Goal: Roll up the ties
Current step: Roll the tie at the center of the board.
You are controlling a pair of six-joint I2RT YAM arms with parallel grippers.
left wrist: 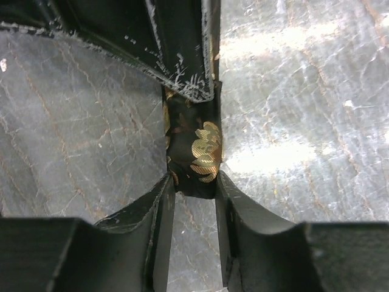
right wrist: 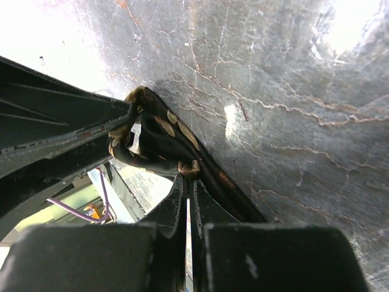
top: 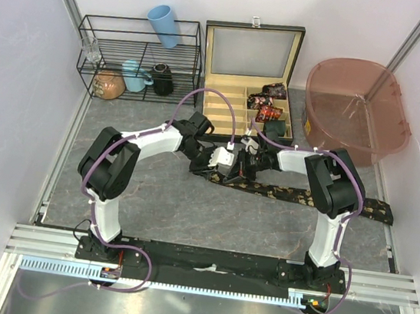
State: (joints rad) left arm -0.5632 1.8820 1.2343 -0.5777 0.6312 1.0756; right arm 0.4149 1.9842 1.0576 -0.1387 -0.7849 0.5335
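Note:
A dark tie (top: 305, 197) with a gold print lies flat across the table, its strip running right towards the table's edge. Its left end is folded into a small start of a coil (left wrist: 203, 152) where both grippers meet. My left gripper (left wrist: 193, 185) (top: 228, 164) has its fingertips pressed on either side of that folded end. From the opposite side, my right gripper (right wrist: 189, 173) (top: 245, 164) pinches the tie's fabric (right wrist: 176, 137) between nearly touching tips. Several rolled ties (top: 268, 101) sit in compartments of the open wooden box (top: 224, 108).
A black wire rack (top: 137, 62) at the back left holds a blue cup (top: 164, 24), a teal mug and a black mug. A pink translucent tub (top: 356, 106) stands at the back right. The open box lies just behind the grippers.

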